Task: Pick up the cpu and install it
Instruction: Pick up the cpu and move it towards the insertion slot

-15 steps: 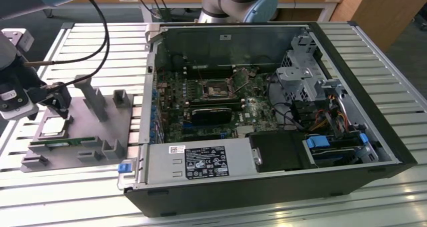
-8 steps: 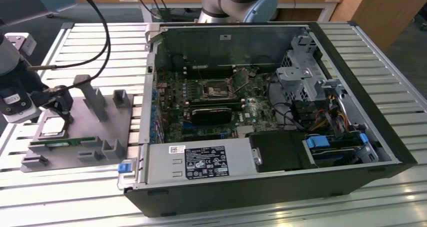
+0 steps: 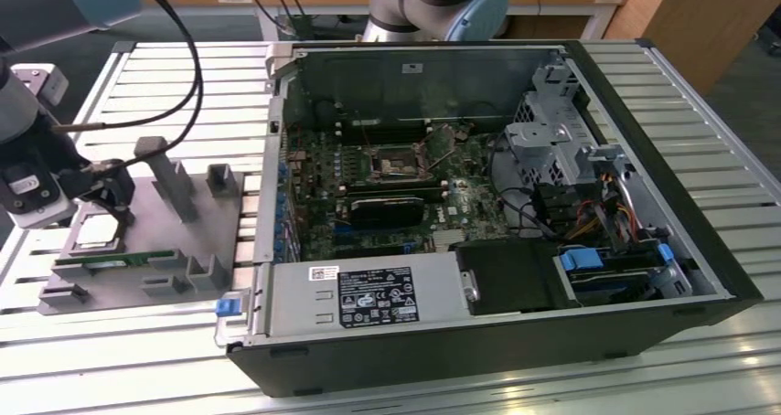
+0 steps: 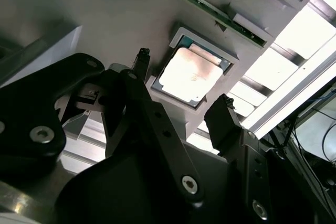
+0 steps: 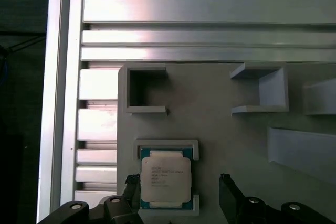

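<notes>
The cpu is a small square chip with a silvery top. It lies flat in a shallow framed recess of the grey fixture plate, at the exterior view's left. Both wrist views look down on the cpu. My gripper hangs just over it and is open. One black fingertip is close beside one edge of the chip, while the other fingertip stands clear of the opposite edge. Nothing is held.
An open computer case lies at the exterior view's right, its motherboard socket exposed. A green memory stick lies on the fixture near the cpu. Grey uprights rise from the plate. The table is slatted aluminium.
</notes>
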### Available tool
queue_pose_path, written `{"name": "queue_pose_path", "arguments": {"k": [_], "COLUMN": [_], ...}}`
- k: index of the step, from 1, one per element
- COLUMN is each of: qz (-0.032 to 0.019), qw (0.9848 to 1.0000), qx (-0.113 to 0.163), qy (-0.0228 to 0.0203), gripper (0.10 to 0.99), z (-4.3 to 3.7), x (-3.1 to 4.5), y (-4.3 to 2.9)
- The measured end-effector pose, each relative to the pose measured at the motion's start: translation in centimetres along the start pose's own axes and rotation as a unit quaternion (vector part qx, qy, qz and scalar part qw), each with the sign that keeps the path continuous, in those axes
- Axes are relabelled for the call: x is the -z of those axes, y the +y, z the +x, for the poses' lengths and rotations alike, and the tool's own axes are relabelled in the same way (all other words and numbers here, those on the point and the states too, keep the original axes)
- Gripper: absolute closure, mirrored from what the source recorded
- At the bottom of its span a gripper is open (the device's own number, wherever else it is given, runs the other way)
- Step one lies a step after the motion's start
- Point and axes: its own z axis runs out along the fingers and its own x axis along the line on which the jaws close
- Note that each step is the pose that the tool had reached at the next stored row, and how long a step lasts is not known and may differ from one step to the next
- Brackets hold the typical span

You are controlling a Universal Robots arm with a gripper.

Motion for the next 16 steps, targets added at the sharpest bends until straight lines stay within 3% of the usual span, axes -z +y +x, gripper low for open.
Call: {"name": "queue_pose_path", "arguments": {"k": [16], "qz": [0.0006], "qw": [1.0000], "qx": [-0.005], "qy": [-0.0007], "gripper": [0.380], "z": [0.79], "x": [-1.57], "y": [-0.18]}}
